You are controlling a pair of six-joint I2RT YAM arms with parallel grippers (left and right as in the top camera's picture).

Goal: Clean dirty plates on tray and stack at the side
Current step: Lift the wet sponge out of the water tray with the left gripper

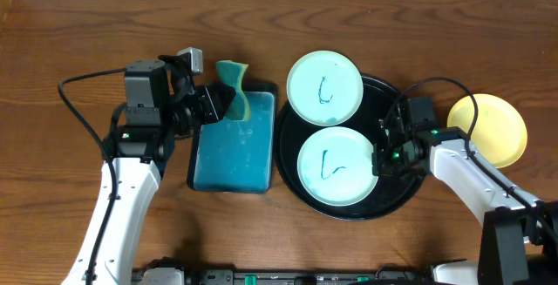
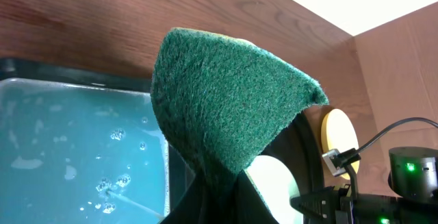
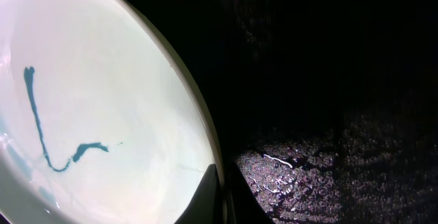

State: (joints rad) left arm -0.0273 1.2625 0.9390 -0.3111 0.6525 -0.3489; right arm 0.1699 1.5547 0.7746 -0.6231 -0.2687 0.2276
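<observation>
A: What has the left gripper (image 1: pixel 212 105) got?
B: It's pinching a green sponge (image 1: pixel 234 89), which hangs folded over the top edge of the blue tray (image 1: pixel 231 159) of water.
A: And to the right?
B: Two mint plates are on the black tray (image 1: pixel 392 200). The top plate (image 1: pixel 324 87) overhangs its rim and the near plate (image 1: pixel 337 165) lies inside. Both carry teal scribbles. The right gripper (image 1: pixel 382 158) sits at the near plate's right edge, fingertips (image 3: pixel 205 200) at its rim. I can't tell whether it's gripping. The yellow plate (image 1: pixel 488 128) lies on the table (image 1: pixel 87 23), right of that arm.
</observation>
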